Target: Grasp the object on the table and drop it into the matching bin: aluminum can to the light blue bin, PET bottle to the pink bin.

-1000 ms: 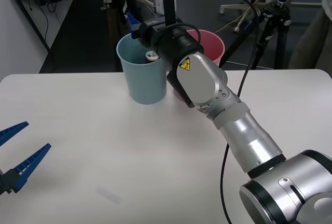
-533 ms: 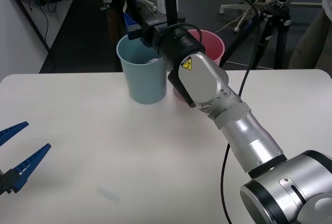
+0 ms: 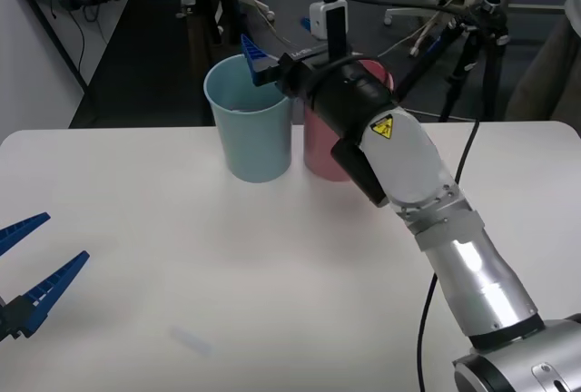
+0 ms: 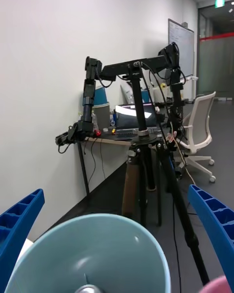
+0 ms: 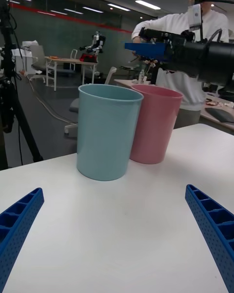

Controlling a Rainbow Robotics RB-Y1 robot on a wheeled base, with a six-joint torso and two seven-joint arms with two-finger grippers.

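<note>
Light blue bin and pink bin: side by side, at table far edge; wide bare white surface nearer. Right gripper: above blue bin rim, jaws spread, empty; shifted right since earlier. Aluminum can: inside blue bin, silver top visible. Left gripper: parked near-left, jaws spread.

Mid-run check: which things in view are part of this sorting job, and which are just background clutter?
Job:
light blue bin, a silver can top visible inside
pink bin
table
right gripper, open above the blue bin
left gripper, open, idle at the table's near left

Clutter:
tripod
office chair
</note>
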